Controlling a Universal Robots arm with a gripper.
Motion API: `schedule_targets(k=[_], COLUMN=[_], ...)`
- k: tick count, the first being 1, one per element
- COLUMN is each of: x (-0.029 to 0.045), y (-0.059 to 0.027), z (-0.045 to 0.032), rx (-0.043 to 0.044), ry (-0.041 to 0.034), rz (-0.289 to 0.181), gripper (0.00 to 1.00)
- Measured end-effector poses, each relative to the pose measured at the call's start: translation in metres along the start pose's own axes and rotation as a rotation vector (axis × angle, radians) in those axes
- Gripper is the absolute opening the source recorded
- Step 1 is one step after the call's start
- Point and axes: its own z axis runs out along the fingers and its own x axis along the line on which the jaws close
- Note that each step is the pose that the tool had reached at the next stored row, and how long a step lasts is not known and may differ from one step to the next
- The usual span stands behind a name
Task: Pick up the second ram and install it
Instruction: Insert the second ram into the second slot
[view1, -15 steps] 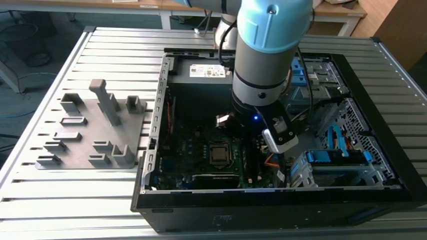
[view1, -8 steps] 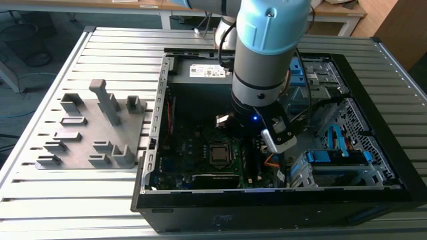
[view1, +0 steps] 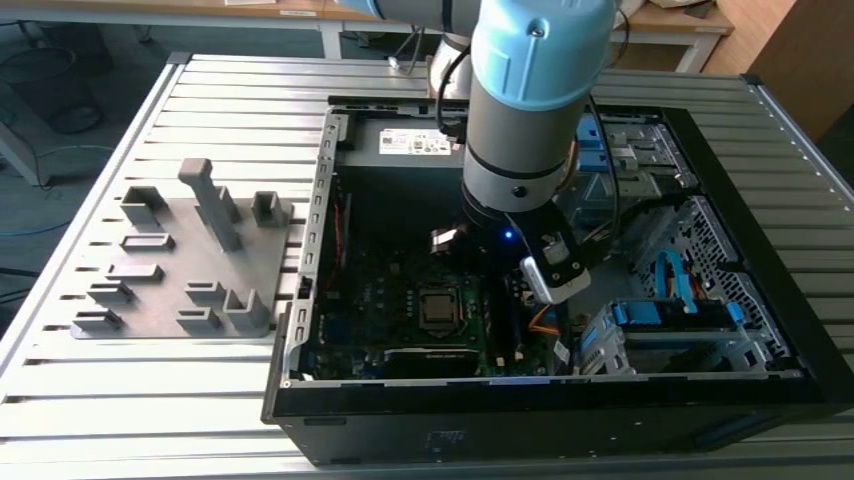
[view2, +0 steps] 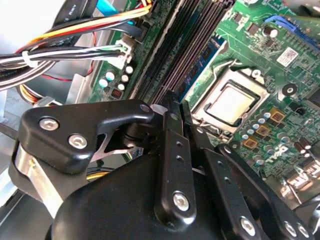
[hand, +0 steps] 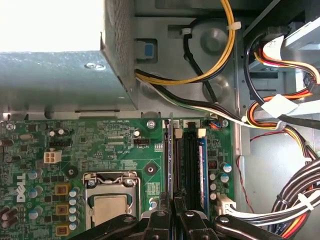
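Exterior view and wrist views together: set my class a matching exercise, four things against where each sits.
Things:
1 gripper
2 CPU socket
3 grey fixture tray
4 yellow cable

Places:
A on the slatted table outside the case
B over the memory slots
C along the bare metal wall
D on the green motherboard

Pairs: 1-B, 2-D, 3-A, 4-C.
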Motion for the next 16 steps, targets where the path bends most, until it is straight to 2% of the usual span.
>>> schedule_targets(k=[4,12,16], x=[0.0002,-0.0006,-0.0019], y=[-0.0022,-0.0234,-0.0256], z=[-0.0003,-0.0016,-0.0018], rx=[-0.0001,-0.0002,-0.0036], ry=[-0.0010,-0.0011,-0.0010], rz=[0.000,0.000,0.001], gripper=[0.14,0.14,0.14])
